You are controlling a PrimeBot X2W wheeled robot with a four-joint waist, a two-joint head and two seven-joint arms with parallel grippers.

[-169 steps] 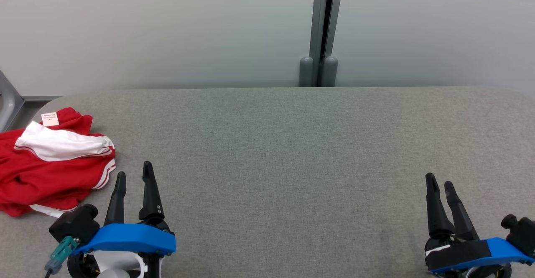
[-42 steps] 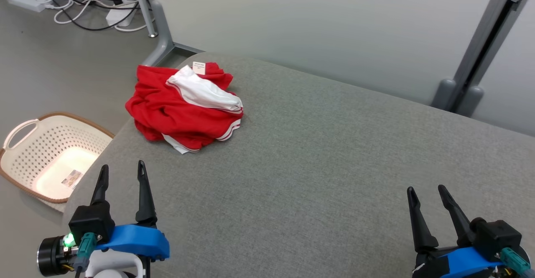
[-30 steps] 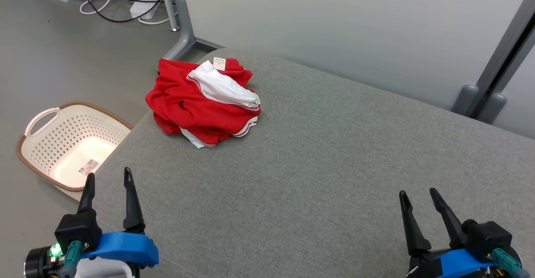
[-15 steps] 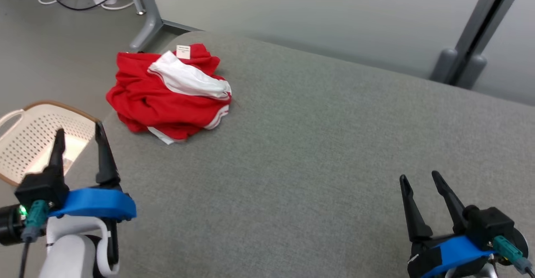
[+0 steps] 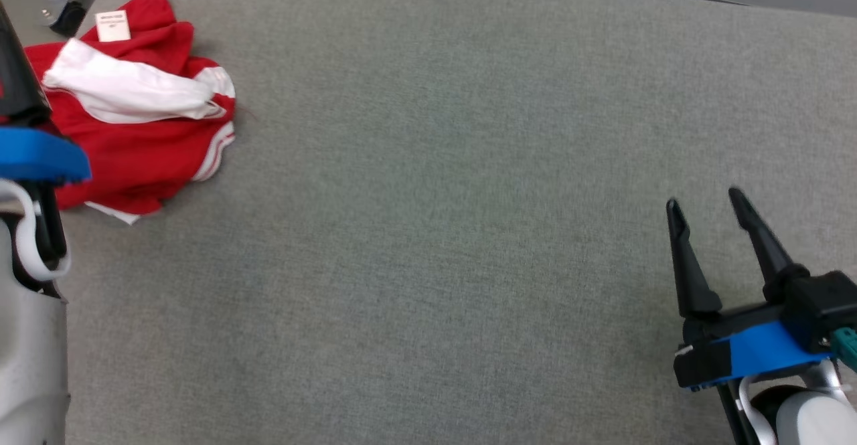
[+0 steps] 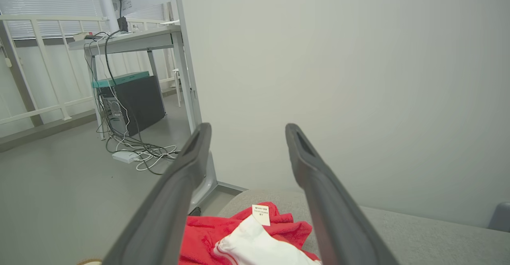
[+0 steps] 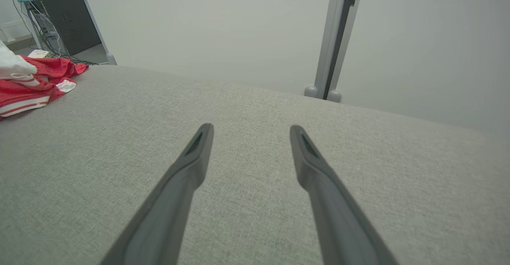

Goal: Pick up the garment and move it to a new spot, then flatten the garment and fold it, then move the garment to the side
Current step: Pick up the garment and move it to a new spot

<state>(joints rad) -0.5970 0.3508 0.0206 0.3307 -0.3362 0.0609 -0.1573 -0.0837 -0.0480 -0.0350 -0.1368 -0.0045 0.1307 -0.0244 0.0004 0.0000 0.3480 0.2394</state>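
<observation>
The garment (image 5: pixel 137 127) is a crumpled red piece with white panels and a white label, lying at the far left of the grey cushioned table (image 5: pixel 442 244). My left gripper (image 6: pixel 248 128) hovers above and just short of the garment (image 6: pixel 255 239), jaws open and empty. One of its dark fingers (image 5: pixel 15 73) and its blue bracket show at the left edge of the head view, in front of the garment's left part. My right gripper (image 5: pixel 704 201) stands open and empty over the table's right side, far from the garment (image 7: pixel 30 83); in its own view the right gripper (image 7: pixel 250 128) points across bare fabric.
A pale wall runs behind the table, with a grey post (image 7: pixel 334 38) at the back right. Beyond the table's left end are grey floor, a desk (image 6: pixel 131 42), a dark computer case (image 6: pixel 133 97) and loose cables (image 6: pixel 139 157).
The head camera has tilted down and closer, so the whole picture shifted. My left arm has risen and come forward up to the garment. The garment lies as before and the right gripper has moved and turned.
</observation>
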